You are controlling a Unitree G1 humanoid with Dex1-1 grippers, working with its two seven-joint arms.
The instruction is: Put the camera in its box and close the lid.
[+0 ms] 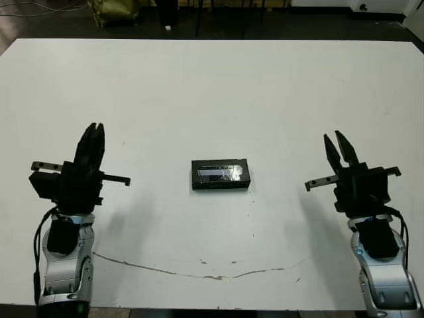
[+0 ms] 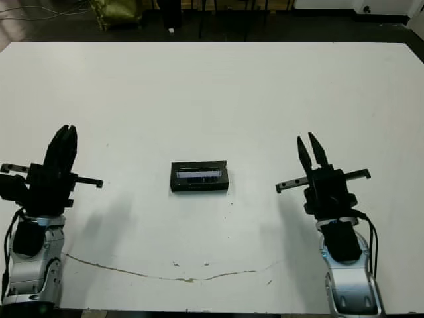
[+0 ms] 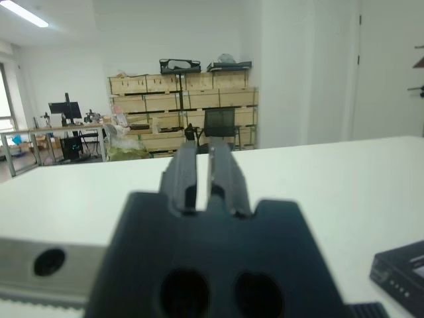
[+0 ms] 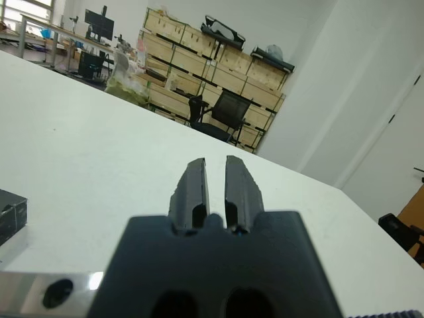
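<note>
A closed black box (image 1: 220, 185) lies flat at the middle of the white table (image 1: 212, 86). The lid (image 1: 220, 173), with its glossy silver-blue strip, sits on top of it. The camera is hidden from view. My left gripper (image 1: 95, 127) is raised over the table's left side, well away from the box, fingers together and holding nothing. Over the right side, my right gripper (image 1: 333, 136) is likewise raised and far from the box, with only a narrow slit between its empty fingers. A corner of the box (image 3: 401, 273) shows in the left wrist view.
A thin brownish crack line (image 1: 199, 273) runs along the table near its front edge. Beyond the far edge is dark floor with an olive bag (image 1: 112, 10). Wooden crates on shelves (image 3: 179, 99) and an office chair (image 4: 225, 112) stand across the room.
</note>
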